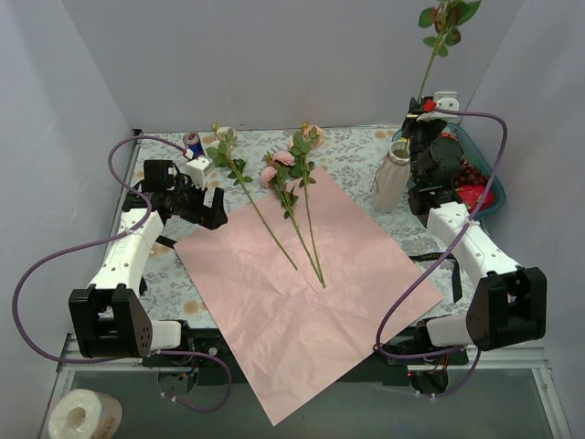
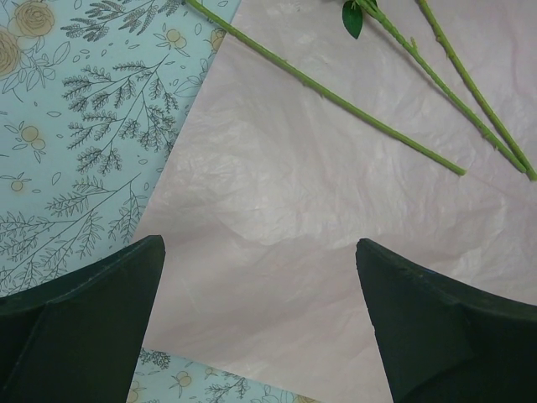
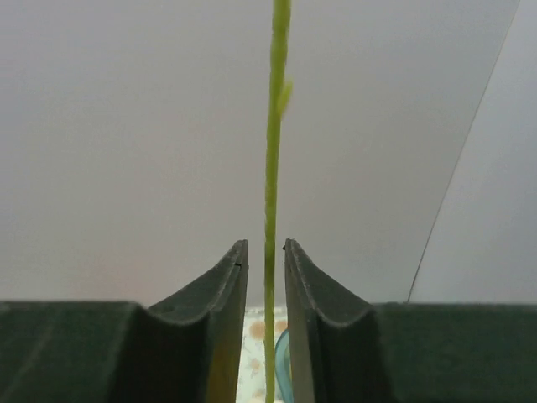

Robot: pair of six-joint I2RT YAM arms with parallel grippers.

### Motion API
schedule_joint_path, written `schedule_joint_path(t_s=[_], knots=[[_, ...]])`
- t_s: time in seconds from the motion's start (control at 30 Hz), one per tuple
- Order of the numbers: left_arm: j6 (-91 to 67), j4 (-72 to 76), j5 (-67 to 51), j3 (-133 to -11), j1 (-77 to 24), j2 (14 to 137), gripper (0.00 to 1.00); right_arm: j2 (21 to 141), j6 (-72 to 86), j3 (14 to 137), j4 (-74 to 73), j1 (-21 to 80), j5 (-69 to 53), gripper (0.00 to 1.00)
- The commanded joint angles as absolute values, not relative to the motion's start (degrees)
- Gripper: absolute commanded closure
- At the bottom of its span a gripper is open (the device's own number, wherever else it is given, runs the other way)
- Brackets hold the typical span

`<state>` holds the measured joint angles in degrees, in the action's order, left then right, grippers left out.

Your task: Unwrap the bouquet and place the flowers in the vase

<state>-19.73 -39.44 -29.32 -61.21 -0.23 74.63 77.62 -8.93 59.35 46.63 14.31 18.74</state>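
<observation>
Right gripper [image 3: 265, 246] slightly ajar around an upright flower stem [image 3: 275, 126].

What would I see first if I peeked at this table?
A big pink paper sheet is spread across the middle of the table, with three roses lying on it. At the back right, one rose stands tall between the fingers of the right hand, by the vase.

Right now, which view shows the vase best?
The top external view: the whole vase stands right of the pink paper, beneath a raised stem. Neither wrist view shows it.
</observation>
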Motion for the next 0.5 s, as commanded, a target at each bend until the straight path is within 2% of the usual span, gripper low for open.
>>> schedule_joint_path(t_s=[0.0, 0.07, 0.17, 0.33, 0.47], knots=[[-19.25, -39.38, -29.27, -62.67, -0.18, 74.09, 0.02, 74.37, -2.91, 61.62, 34.82, 14.15, 18.28, 0.61], [-19.25, -39.2, -29.35, -62.32, -0.18, 74.0, 0.02, 73.31, -0.81, 60.3, 30.96, 14.06, 18.98, 0.51], [-18.99, -39.81, -29.44, -62.84, -0.18, 73.83, 0.02, 72.51, -0.7, 60.73, 26.03, 14.06, 19.86, 0.47], [-18.63, -39.9, -29.62, -62.93, -0.18, 73.04, 0.02, 67.07, 1.92, 60.03, 18.91, 14.06, 17.67, 0.46], [-18.81, -39.9, -30.06, -62.58, -0.18, 72.95, 0.02, 60.31, 3.51, 56.26, 18.02, 14.15, 7.25, 0.48]])
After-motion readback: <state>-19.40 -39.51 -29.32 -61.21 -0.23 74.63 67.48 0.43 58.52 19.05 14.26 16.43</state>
